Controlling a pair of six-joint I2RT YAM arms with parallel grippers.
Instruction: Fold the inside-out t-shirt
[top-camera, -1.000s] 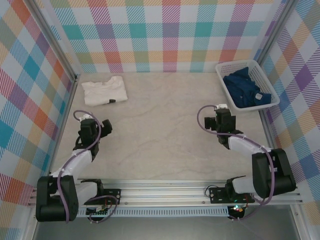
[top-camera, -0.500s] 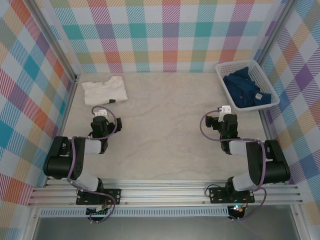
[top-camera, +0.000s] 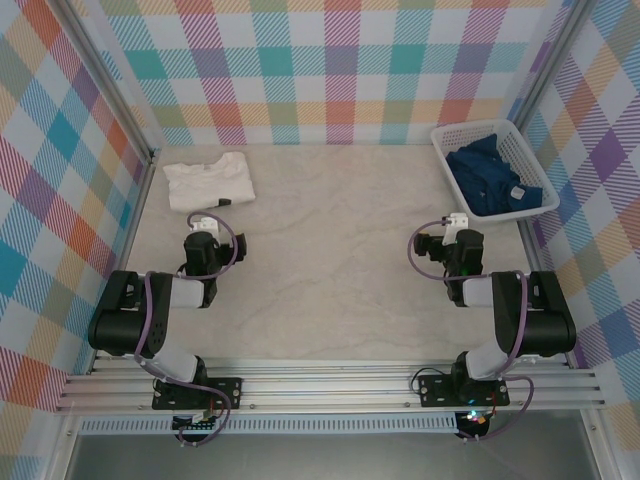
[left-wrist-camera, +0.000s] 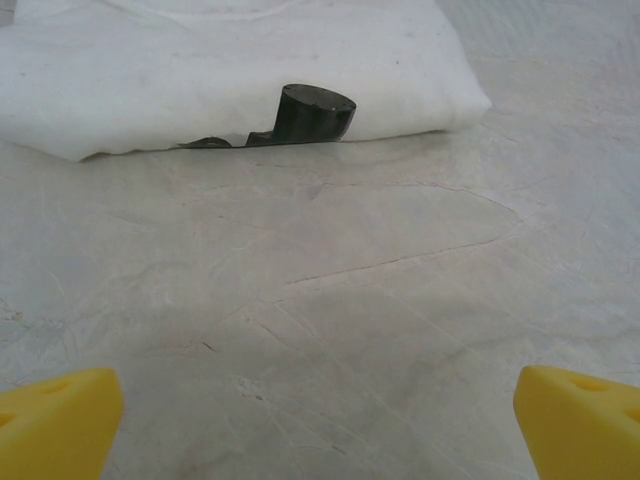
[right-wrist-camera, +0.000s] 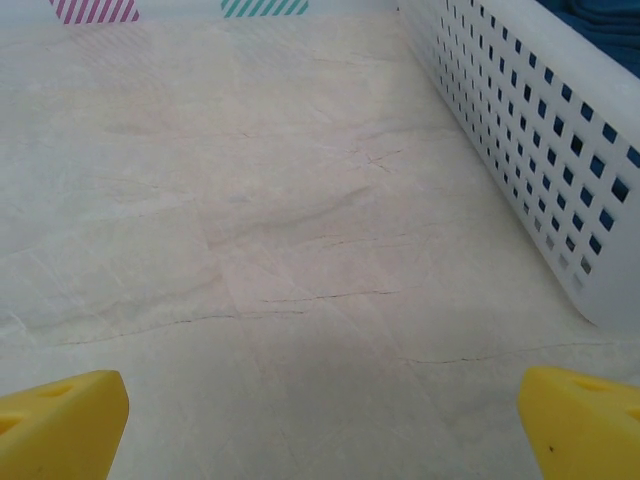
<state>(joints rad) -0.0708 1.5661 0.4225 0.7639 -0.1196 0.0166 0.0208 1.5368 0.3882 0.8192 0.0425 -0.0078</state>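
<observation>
Tee (top-camera: 208, 184) x1, prob. folded, basket (right-wrist-camera: 520, 130) x1; L end effector (left-wrist-camera: 320, 420), R end effector (right-wrist-camera: 320, 420) spread, empty.

The t-shirt (left-wrist-camera: 230, 60) is white cloth, soft and matt. Its tag (left-wrist-camera: 305, 112) is dark with a slight sheen. The table (left-wrist-camera: 350, 300) is smooth and matt, pale and stone-patterned with thin vein lines. The basket (right-wrist-camera: 520, 130) is smooth white plastic, perforated with square holes. The garment (top-camera: 490, 180) inside it is dark blue matt cloth. My left gripper (left-wrist-camera: 320, 440) and right gripper (right-wrist-camera: 320, 440) carry yellow fingertips (left-wrist-camera: 55, 420) of matt, plastic appearance. The rail (top-camera: 330, 395) at my bases is bare ribbed metal.
</observation>
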